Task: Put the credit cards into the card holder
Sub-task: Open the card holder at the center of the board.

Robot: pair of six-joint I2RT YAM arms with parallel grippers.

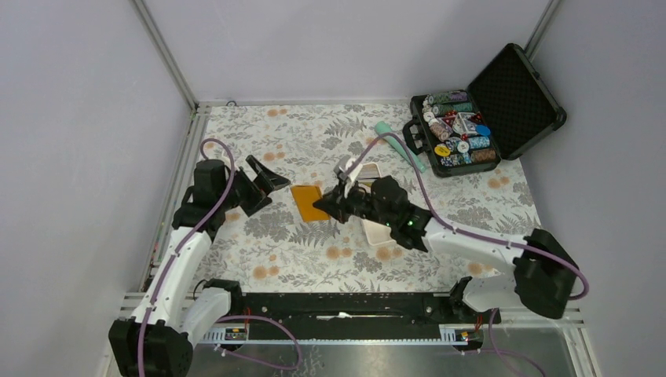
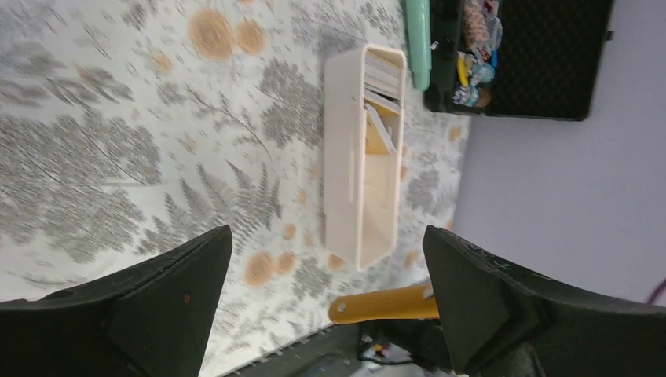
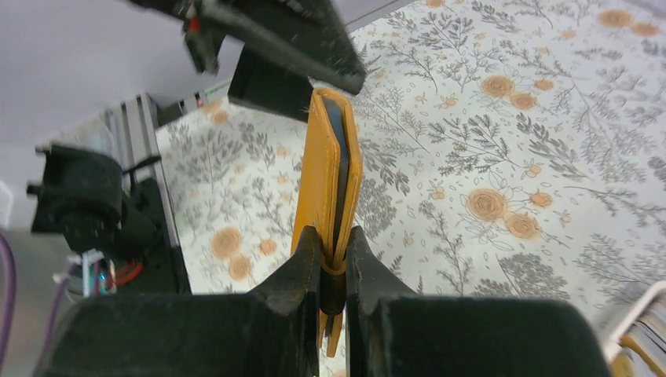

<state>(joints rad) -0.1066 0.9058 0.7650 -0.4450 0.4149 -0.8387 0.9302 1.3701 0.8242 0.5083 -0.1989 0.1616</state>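
The right claw point(image 3: 333, 253) pinches the card holder point(image 3: 323, 169) by one end. Its long side points toward the left edge, at the open left claw point(image 1: 268, 184) close by.

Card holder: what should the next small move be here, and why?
Likely ease the open left gripper onto the card holder's free edge and peel one cover back. The right gripper pinches it nearly closed at one end, and the cards lie in the white tray, so no pocket is reachable yet.
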